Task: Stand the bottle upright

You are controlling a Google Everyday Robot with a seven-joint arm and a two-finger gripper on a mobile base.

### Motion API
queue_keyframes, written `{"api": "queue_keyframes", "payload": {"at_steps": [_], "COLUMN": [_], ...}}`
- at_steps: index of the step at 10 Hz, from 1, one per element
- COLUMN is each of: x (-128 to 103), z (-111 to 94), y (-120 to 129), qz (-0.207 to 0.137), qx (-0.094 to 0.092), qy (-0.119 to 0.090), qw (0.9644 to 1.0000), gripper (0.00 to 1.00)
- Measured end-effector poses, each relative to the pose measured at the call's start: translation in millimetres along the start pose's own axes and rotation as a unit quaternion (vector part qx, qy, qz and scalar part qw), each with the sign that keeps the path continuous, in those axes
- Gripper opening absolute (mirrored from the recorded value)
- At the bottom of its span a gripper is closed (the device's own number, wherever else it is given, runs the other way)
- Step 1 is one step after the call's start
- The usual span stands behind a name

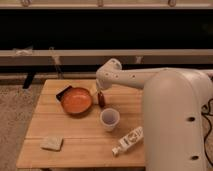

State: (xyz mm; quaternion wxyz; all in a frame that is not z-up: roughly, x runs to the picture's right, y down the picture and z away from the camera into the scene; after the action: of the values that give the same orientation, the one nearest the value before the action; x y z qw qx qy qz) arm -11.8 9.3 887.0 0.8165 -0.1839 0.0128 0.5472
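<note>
Camera view is up, and I'm looking down on a wooden surface [75,135] with the white arm [135,77] reaching across it from the right of my screen. The claw [99,89] hangs at the arm's tip over the far half of the surface, right above a small dark red thing [101,99] that stands upright. Whether the claw is apart, together or clamped on that red thing, I cannot tell; the two run into each other from this angle.

Just left of the red thing sits an orange bowl [76,101], close but not touching. A dark flat piece [63,92] pokes out at the bowl's far left rim.

Now the bottle [128,140]: it's down on its side near the front edge, on the right part of the surface, well apart from the claw. Its white cap points front-left towards the edge and its body angles back to the right, next to the robot's big white housing [175,125].

Between the red thing and the bottle stands a white cup [110,119], upright, mouth up, near the bottle but not touching it. Over at the front left corner lies a pale flat block [52,143], on its own.
</note>
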Motion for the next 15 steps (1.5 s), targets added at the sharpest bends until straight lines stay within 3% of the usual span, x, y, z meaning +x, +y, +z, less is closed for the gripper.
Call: {"api": "queue_keyframes", "payload": {"at_steps": [2, 8, 10, 12, 14, 15], "x": [22.8, 116.4, 155.4, 186.9, 215.5, 228.6], "z": [-22.1, -114.6, -148.7, -166.8, -169.9, -166.3], "y": [0.0, 87.6, 99.1, 90.6, 76.2, 69.0], "qz": [-0.001, -0.023, -0.027, -0.03, -0.061, -0.082], "qx": [0.004, -0.022, -0.013, -0.002, 0.0, -0.005], "qy": [-0.006, -0.054, -0.059, -0.045, 0.007, 0.034], "qw": [1.0, 0.998, 0.9978, 0.9985, 0.9981, 0.996], "gripper": [0.8, 0.8, 0.8, 0.8, 0.8, 0.8]}}
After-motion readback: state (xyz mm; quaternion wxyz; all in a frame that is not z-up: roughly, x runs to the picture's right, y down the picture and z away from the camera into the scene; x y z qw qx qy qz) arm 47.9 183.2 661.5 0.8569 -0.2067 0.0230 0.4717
